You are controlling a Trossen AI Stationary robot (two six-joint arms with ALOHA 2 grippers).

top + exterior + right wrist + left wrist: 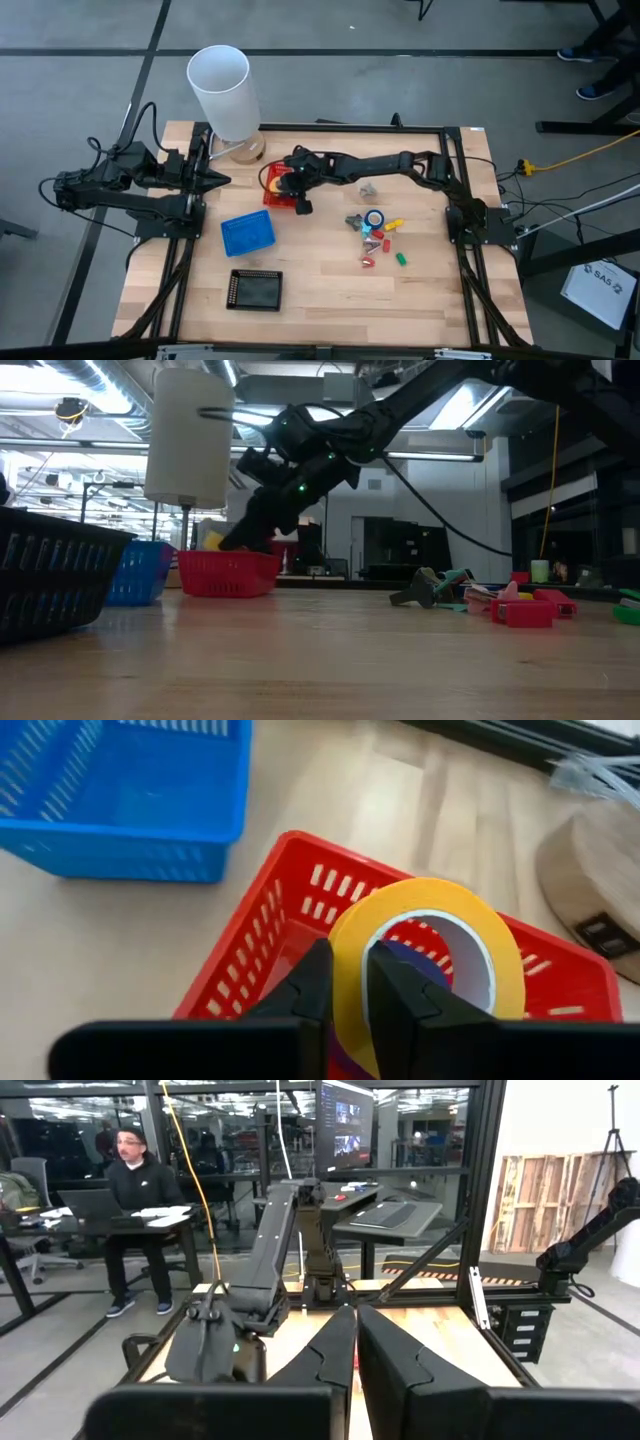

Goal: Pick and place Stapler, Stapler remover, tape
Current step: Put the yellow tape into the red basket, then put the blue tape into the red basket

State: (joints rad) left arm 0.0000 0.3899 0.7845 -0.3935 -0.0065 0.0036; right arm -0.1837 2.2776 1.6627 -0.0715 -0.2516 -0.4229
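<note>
Progress is partial: your right gripper (346,982) pinches the yellow tape roll (432,964) over the red basket (268,938); beside it, remaining items (376,236), apparently stapler pieces, wait. Left gripper (355,1342) sits closed, idle.

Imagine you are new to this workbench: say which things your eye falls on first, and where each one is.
First, the right gripper over the red basket near the table's far edge, pinching the wall of a yellow tape roll. Next, the tall white cylinder at the far left corner. Then the bright clutter of small items right of centre, and the blue basket left of it.
</note>
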